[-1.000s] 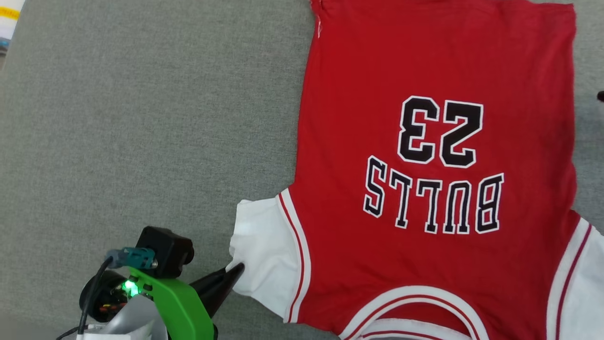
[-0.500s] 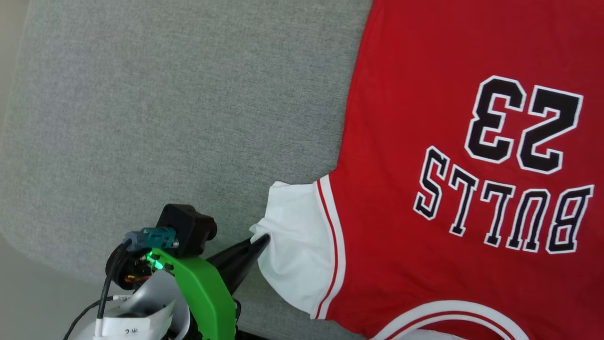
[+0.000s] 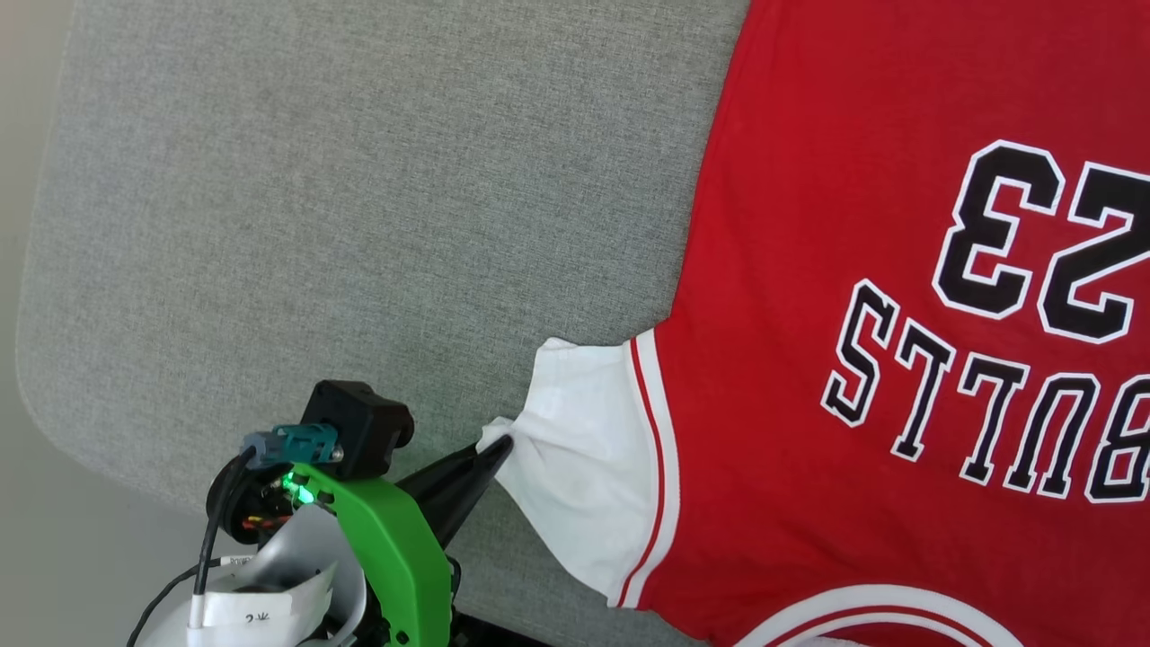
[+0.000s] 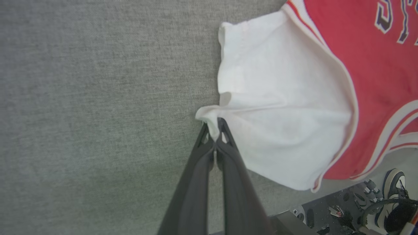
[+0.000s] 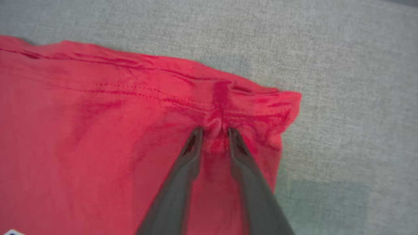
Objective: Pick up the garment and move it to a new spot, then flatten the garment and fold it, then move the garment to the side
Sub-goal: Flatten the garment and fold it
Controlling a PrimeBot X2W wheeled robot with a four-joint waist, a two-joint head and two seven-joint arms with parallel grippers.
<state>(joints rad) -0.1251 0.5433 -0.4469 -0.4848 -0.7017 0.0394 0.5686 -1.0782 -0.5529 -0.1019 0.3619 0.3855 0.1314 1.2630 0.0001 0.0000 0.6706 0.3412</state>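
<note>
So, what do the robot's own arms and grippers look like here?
The left gripper has two long, dark, tapering fingers on a bright green bracket, with a black boxy module, a teal plug, a black cable, a small green light and a white label. The right gripper has the same dark fingers.

The garment is red with a white sleeve, thin red and white stripes and black letters edged in white, the counter is plain grey, and the left gripper is black beside a bright green part.
</note>
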